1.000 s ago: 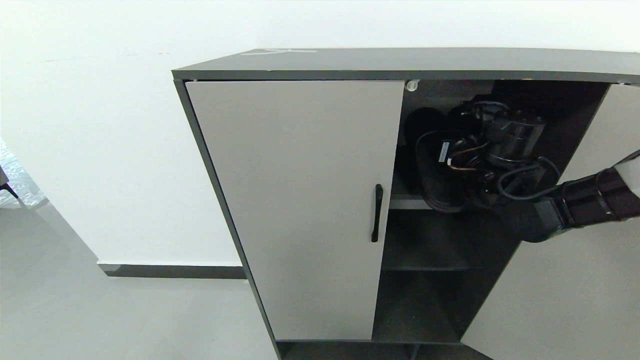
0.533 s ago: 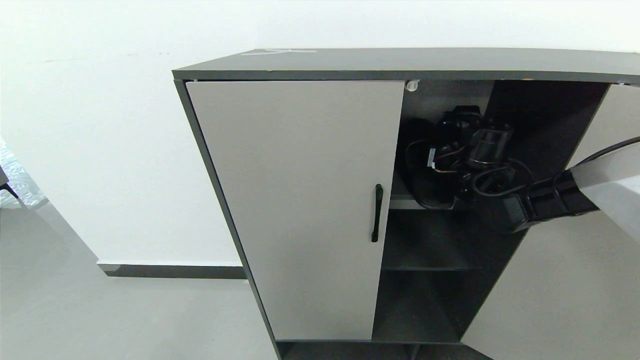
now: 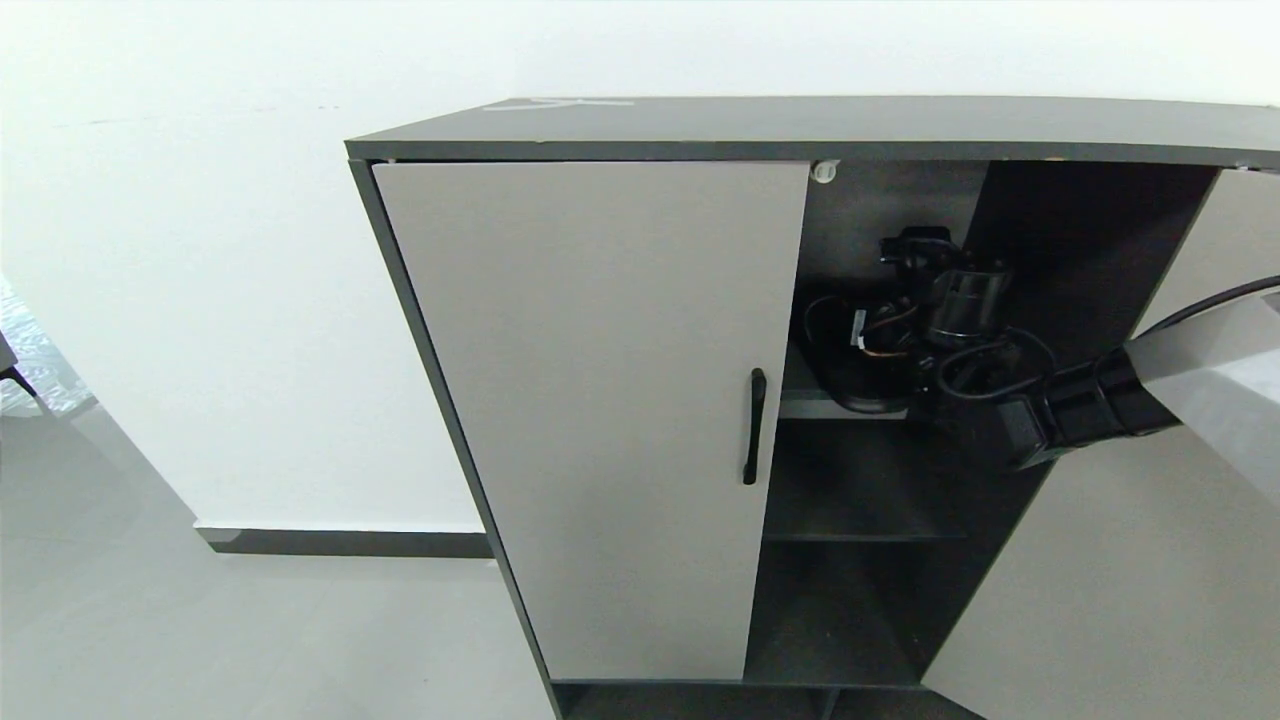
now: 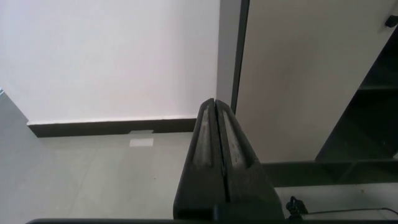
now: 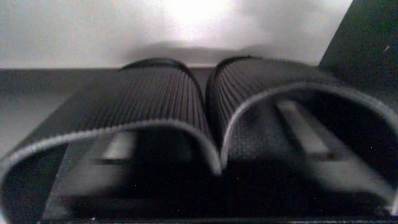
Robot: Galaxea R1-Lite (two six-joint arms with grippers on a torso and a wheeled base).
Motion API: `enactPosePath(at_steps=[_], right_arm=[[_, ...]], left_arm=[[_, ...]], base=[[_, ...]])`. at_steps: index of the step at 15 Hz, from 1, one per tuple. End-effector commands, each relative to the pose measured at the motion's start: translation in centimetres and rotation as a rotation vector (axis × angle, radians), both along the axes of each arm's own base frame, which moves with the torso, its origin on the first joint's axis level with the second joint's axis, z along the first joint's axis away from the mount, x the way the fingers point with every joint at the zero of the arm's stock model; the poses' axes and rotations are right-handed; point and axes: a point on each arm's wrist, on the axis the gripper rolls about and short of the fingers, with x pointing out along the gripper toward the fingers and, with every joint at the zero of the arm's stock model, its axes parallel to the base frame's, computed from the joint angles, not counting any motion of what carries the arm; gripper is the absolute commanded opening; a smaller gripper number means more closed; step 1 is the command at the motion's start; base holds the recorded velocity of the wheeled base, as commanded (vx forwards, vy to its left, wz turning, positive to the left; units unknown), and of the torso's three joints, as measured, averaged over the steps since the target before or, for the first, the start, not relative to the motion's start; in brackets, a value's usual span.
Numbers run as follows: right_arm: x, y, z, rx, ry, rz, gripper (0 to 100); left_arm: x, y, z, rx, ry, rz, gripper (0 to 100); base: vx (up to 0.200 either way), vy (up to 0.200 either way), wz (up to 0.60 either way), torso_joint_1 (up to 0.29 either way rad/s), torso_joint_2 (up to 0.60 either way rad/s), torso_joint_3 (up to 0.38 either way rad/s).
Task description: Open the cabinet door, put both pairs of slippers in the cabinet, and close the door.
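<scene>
Slippers (image 3: 842, 380) were what had shifted. Taking the cabinet (image 3: 800, 122) as the mark and going from its left: the left tool (image 4: 214, 155) hung out in front of the cabinet's left corner, well apart from the work, its fingers pressed together on nothing. The cabinet's left door (image 3: 600, 400) was shut. Past that door's edge, in the cabinet's open right half, the dark pair had gone within a second from hanging tilted at the front of the upper shelf (image 3: 805, 405) to lying farther in on it. They lay side by side and touching, soles down by the look of it. The right tool (image 3: 885, 345) had pushed deeper into the cabinet with them and sat right at their open ends, on the side toward the cabinet's front. Whether it clamped them I could not tell. I judged this pair as good as placed; backing out remained, and the cabinet's right door (image 3: 1100, 600) stood open
</scene>
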Motion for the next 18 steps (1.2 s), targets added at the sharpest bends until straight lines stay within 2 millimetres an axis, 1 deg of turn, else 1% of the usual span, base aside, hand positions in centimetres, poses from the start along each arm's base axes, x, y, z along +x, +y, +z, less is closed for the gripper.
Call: enactPosePath(at_steps=[1,2,4,5,6,8,9,11,14,16,18], right_arm=[[-1.1,0.0,0.5,0.005,0.005,0.010,100],[-1.6,-0.1,0.7,0.011,0.006,0.014,100],[-3.3,-0.4,1.8,0.024,0.001,0.030,100],[-4.0,-0.6,2.0,0.023,0.006,0.042,100],[-4.3,-0.7,2.0,0.022,0.009,0.045,100],[-6.3,-1.3,2.2,0.032,0.027,0.056,100],[-6.8,-1.5,2.2,0.040,0.027,0.063,100],[-9.5,-2.0,2.6,0.057,0.012,0.105,100],[-14.6,-2.6,4.4,0.090,-0.024,0.186,100],[-18.4,-2.8,4.3,0.119,-0.008,0.324,100],[-21.5,-3.2,2.9,0.119,0.050,0.511,100]], left_arm=[[0.0,0.0,0.0,0.000,0.002,0.000,0],[0.0,0.0,0.0,-0.001,0.002,-0.001,0],[0.0,0.0,0.0,-0.001,0.002,-0.001,0],[0.0,0.0,0.0,0.000,0.002,0.000,0],[0.0,0.0,0.0,0.000,0.000,0.000,0],[0.0,0.0,0.0,0.000,0.002,0.000,0],[0.0,0.0,0.0,0.000,0.002,0.000,0],[0.0,0.0,0.0,0.000,0.002,-0.001,0],[0.0,0.0,0.0,0.000,0.002,0.000,0],[0.0,0.0,0.0,0.000,0.002,-0.001,0],[0.0,0.0,0.0,0.000,0.002,-0.001,0]], base=[[0.000,0.000,0.00,0.000,0.00,0.000],[0.000,0.000,0.00,0.000,0.00,0.000],[0.000,0.000,0.00,0.000,0.00,0.000],[0.000,0.000,0.00,0.000,0.00,0.000],[0.000,0.000,0.00,0.000,0.00,0.000],[0.000,0.000,0.00,0.000,0.00,0.000],[-0.200,0.000,0.00,0.002,0.00,0.002],[-0.200,0.000,0.00,0.002,0.00,0.005],[-0.200,0.000,0.00,0.001,0.01,0.001],[-0.200,0.000,0.00,-0.002,0.00,0.000],[-0.200,0.000,0.00,0.000,0.00,0.002]])
